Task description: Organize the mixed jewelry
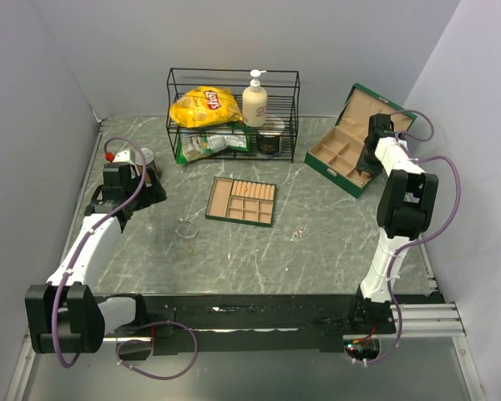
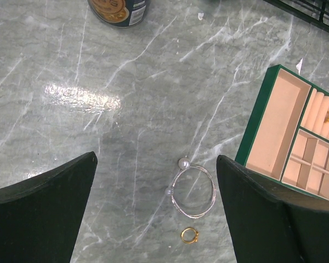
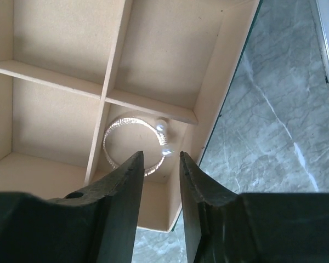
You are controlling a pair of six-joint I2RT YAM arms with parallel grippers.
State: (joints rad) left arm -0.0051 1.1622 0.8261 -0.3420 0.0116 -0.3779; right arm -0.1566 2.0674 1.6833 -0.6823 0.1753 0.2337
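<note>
Silver wire bangle (image 3: 130, 121) in green jewelry box's (image 3: 211, 93) corner compartment, beneath my right gripper (image 3: 160, 156); second silver bangle (image 2: 193, 213) below my left gripper (image 2: 156, 159), gold ring (image 2: 189, 235) just before it, tan divider tray (image 2: 255, 123) to its right
</note>
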